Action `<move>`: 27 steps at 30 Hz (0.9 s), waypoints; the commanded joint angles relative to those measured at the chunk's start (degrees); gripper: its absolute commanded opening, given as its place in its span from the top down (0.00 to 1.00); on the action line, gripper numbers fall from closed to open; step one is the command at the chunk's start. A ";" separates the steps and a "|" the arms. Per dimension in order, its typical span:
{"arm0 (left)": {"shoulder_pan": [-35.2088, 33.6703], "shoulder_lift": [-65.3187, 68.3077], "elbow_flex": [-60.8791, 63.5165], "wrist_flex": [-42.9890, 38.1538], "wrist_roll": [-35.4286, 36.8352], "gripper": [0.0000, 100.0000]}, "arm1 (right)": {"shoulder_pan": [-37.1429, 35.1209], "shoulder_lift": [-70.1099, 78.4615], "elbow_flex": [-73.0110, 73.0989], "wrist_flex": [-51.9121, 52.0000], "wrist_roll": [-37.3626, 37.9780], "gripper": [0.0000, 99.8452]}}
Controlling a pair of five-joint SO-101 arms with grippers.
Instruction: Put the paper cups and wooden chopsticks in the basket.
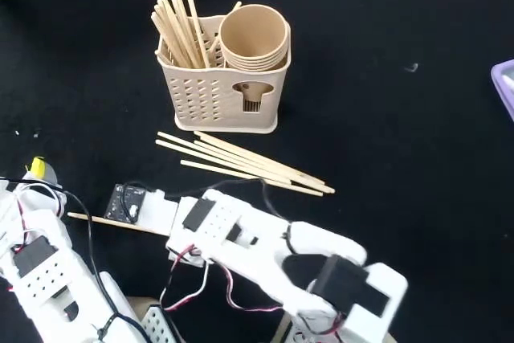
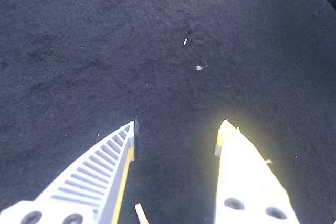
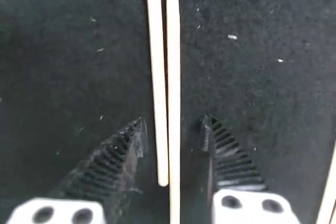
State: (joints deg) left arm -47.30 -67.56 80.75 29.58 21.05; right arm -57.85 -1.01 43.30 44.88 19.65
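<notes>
We saw wide bare black cloth on the desk to the right of the basket, and a purple object at the right edge. The right pincer was released, its jaws either side of two chopsticks lying on the cloth, with gaps showing. The left pincer hung released over bare cloth. Stacked paper cups and a bunch of sticks stood in the basket; a loose bundle lay just in front of it.
</notes>
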 commanded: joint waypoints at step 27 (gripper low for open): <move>-0.04 -0.79 -0.31 -0.97 -0.44 0.75 | 15.12 -32.57 5.23 9.49 2.99 0.99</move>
State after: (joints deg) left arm -47.30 -67.56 80.75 29.58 21.05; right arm -42.90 -28.35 47.52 54.20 23.16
